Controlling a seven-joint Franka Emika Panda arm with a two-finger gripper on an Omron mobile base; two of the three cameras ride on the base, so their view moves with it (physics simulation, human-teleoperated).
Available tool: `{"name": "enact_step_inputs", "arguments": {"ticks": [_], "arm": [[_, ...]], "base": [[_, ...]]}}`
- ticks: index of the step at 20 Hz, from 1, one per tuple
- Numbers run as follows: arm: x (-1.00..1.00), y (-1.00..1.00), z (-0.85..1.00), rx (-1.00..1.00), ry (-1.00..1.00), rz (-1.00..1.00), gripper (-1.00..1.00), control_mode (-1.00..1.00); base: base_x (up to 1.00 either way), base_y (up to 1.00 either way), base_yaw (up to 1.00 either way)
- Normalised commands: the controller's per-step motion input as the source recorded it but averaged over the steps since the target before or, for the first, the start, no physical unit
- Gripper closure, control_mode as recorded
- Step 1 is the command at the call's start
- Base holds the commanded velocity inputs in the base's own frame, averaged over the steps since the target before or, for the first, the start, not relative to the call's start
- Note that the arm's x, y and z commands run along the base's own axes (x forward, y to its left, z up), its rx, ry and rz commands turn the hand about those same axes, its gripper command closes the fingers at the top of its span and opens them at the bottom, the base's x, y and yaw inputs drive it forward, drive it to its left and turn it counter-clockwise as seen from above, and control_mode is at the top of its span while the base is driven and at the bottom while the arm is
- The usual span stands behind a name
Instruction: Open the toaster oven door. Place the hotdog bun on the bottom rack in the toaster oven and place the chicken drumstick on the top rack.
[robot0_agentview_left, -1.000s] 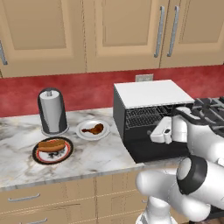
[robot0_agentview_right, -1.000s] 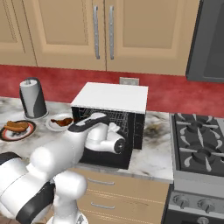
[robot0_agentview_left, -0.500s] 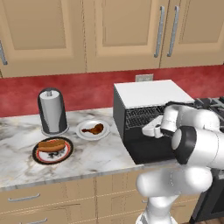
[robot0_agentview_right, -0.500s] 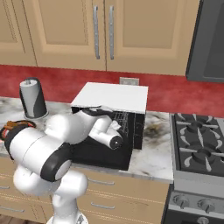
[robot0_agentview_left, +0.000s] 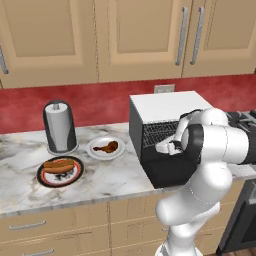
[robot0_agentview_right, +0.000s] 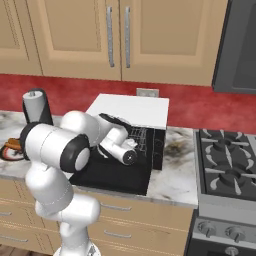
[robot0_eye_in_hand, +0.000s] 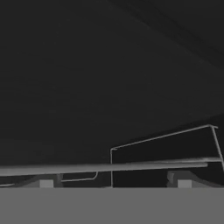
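– Left base view first: where do we see the boxy black toaster oven with the white top (robot0_agentview_left: 167, 106)?
– We see it on the marble counter (robot0_agentview_left: 110, 182), and its flat black door (robot0_agentview_left: 167, 173) hangs down open at the front. Thin grey wire racks (robot0_agentview_left: 161, 133) show inside the mouth.
– And the food?
– The tan oblong hotdog bun with the reddish sausage (robot0_agentview_left: 58, 164) lies on a dark-rimmed round plate (robot0_agentview_left: 44, 178), left of the oven. The glossy brown chicken drumstick (robot0_agentview_left: 107, 147) lies on a small white plate (robot0_agentview_left: 96, 153), between that plate and the oven (both well apart from the arm). A dark paper towel holder (robot0_agentview_left: 59, 127) stands behind them.
– Where do we put the two-finger gripper (robot0_eye_in_hand: 115, 183)?
– We see it at the oven mouth, above the lowered door. In the hand view its dark fingertips (robot0_eye_in_hand: 46, 183) stand wide apart with nothing clamped between them. A thin grey bar (robot0_eye_in_hand: 105, 167) crosses just above them; we cannot tell whether it touches.
– From the right base view?
– We see the door flat towards us, and a black gas stove (robot0_agentview_right: 225, 167) beside the counter.
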Motion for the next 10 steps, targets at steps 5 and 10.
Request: {"name": "enact_step_inputs", "arguments": {"ticks": [5,10], "arm": [[0.23,-0.14,-0.16,0.0,0.12,0.0,-1.0,-1.0],[-0.28,-0.19,-0.24,-0.05,0.47,0.0,-1.0,-1.0]], "base": [[0.0,0.0,0.0],[0.0,0.0,0.0]]}}
